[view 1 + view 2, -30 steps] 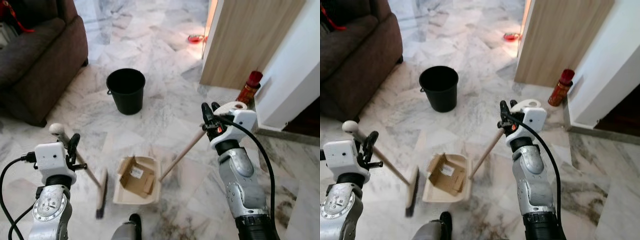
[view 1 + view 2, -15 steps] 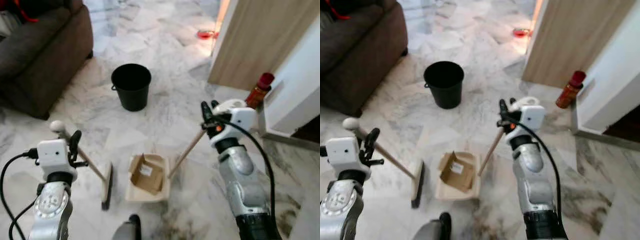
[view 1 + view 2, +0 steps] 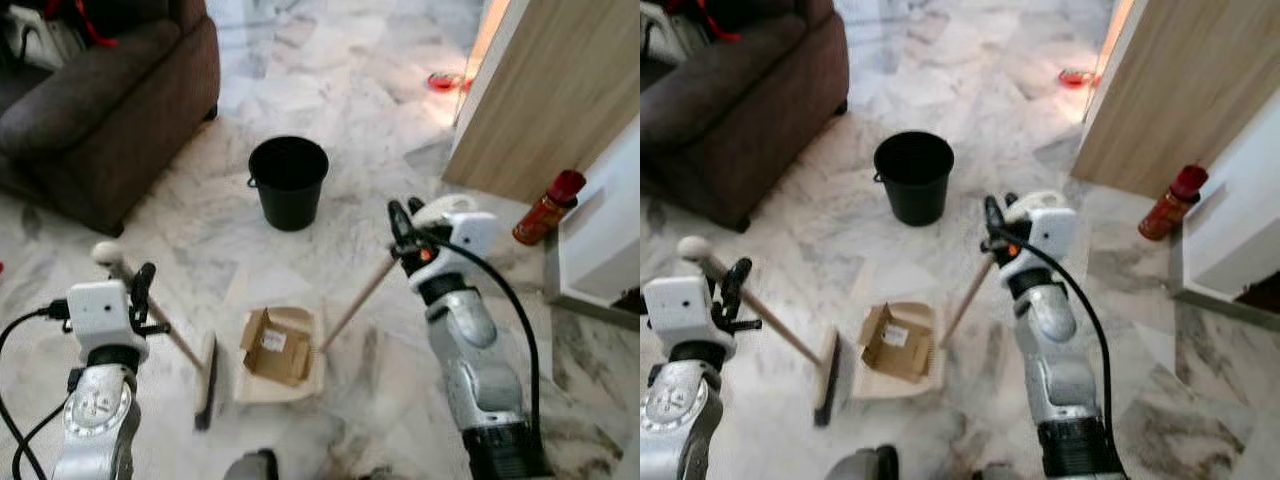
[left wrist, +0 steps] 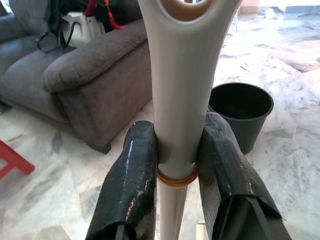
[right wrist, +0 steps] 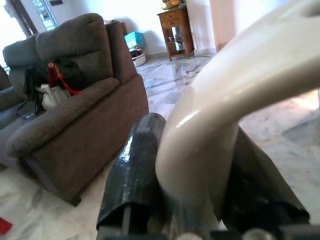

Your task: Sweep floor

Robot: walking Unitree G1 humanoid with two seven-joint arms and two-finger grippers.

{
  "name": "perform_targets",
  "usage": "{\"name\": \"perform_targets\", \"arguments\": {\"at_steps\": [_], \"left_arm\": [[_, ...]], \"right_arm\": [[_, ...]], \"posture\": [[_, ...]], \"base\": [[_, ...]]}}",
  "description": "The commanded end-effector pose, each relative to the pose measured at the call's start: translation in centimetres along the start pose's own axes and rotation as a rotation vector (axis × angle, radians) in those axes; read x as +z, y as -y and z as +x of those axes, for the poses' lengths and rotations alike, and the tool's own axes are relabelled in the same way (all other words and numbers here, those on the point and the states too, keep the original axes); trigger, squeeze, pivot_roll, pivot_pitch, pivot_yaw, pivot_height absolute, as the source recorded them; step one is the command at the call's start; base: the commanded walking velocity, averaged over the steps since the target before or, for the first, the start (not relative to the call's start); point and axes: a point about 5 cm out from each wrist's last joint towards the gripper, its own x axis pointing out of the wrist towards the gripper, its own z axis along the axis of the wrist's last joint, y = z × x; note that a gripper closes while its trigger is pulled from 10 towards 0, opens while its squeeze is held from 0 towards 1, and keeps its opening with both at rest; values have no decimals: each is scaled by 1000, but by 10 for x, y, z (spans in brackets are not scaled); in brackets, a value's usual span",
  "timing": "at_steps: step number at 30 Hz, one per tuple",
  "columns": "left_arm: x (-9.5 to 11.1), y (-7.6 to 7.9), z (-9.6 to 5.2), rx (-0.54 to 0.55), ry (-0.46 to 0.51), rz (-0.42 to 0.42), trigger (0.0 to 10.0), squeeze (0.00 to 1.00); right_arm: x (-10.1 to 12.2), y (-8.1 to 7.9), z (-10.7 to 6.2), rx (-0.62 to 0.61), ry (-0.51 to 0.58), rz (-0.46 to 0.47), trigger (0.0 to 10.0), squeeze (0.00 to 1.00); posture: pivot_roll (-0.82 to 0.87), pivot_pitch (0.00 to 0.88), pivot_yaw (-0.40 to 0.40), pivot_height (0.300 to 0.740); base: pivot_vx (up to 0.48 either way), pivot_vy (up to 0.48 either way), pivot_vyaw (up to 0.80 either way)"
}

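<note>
The broom stands bristles-down on the marble floor, just beside the dustpan (a folded cardboard piece lies in it). The left claw is clamped around the broom's handle; the right claw grips the dustpan's handle. A black bucket stands beyond, near the sofa.

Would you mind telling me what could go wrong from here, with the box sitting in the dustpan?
The cardboard box nearly covers the dustpan, so lifting with the right gripper might tip it out. The black bucket stands apart, so the carry could spill. The broom, held by the left gripper, might nudge the pan sideways.
</note>
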Motion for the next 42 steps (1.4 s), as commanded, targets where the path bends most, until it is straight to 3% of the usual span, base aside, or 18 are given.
{"name": "perform_targets", "arguments": {"at_steps": [1, 19, 22, 32, 42], "left_arm": [[4, -1, 0, 10, 36, 12, 10000, 0], [2, 2, 22, 22, 71, 7, 10000, 0], [5, 2, 32, 23, 92, 5, 10000, 0], [7, -1, 41, 27, 117, 16, 10000, 0], [6, -4, 38, 40, 124, 23, 10000, 0]], "right_arm": [[9, 4, 1, -8, 44, 5, 10000, 0], [17, 3, 24, -6, 114, 4, 10000, 0], [22, 1, 31, -3, 142, 6, 10000, 0], [26, -6, 40, 2, 189, 24, 10000, 0], [39, -8, 47, 5, 244, 15, 10000, 0]], "posture": [[1, 210, -14, 740], [10, 44, 18, 740], [8, 12, 28, 740], [26, 0, 40, 740], [35, 2, 34, 740]], "base": [[304, 0, 0], [324, 0, 0], [324, 0, 0], [324, 0, 0], [323, 0, 0]]}}
